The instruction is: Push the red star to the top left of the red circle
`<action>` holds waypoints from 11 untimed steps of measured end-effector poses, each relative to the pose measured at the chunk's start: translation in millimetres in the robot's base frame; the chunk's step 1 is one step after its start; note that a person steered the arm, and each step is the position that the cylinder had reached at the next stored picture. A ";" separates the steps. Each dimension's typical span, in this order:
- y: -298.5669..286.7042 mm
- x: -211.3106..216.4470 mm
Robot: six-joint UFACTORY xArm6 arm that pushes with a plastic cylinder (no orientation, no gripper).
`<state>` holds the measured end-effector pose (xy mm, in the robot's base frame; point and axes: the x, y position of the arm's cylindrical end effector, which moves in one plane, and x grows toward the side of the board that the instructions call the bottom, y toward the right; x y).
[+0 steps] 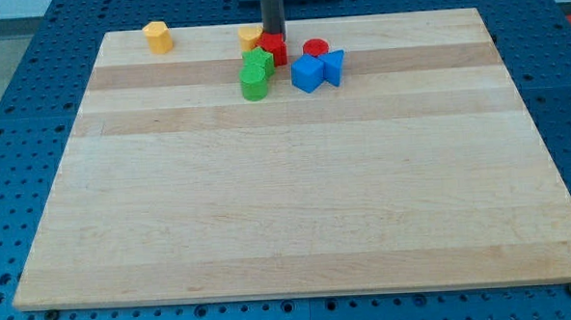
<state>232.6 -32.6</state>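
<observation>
The red star (276, 49) lies near the view's top centre, in front of my rod. The red circle (315, 50) stands just to its right, apart from it by a small gap. My tip (272, 35) comes down from the view's top edge and is behind the star, at its top and upper right side. The star is level with the circle, to its left.
A green star (259, 63) and a green cylinder (253, 83) sit right below the red star. A blue cube (307, 73) and a blue triangle (333, 66) lie under the red circle. A yellow hexagon (158, 36) stands at the top left of the wooden board (287, 198).
</observation>
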 end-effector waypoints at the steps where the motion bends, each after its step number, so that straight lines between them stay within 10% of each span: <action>1: -19.1 0.0; 6: -75.7 32.4; 11: -14.4 27.9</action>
<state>260.6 -47.0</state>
